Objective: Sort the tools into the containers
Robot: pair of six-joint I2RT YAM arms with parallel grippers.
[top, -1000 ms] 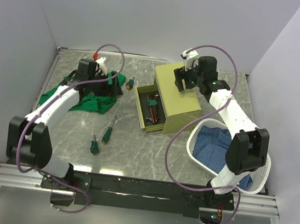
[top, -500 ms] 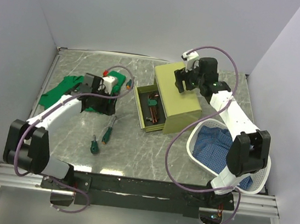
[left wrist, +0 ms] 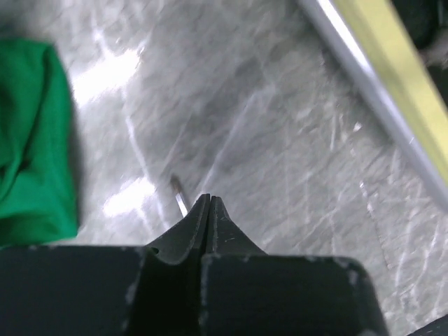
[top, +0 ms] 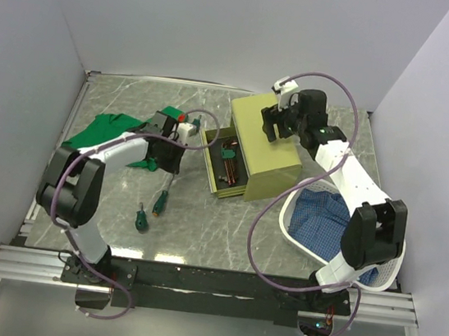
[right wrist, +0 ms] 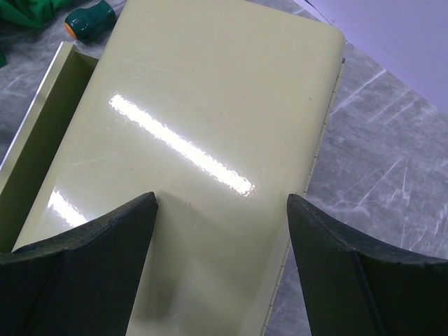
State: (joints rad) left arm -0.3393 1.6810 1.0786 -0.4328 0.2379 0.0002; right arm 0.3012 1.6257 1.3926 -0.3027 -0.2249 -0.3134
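Observation:
My left gripper is shut with nothing between its fingers, low over the marble just left of the open drawer. Beside its tips lies the bare metal tip of a green-handled screwdriver. A second screwdriver lies nearer the front. A third one, with an orange end, lies behind the drawer. Brownish hex keys sit in the drawer of the olive-yellow chest. My right gripper hangs open over the chest's top.
A green cloth is bunched at the left, and it also shows in the left wrist view. A white basket holding blue checked fabric stands at the front right. The drawer's metal rim runs close to my left gripper.
The left arm has swung right from the green cloth towards the drawer, and its gripper has gone from open to shut. The cloth still lies where it was. The right arm has not moved.

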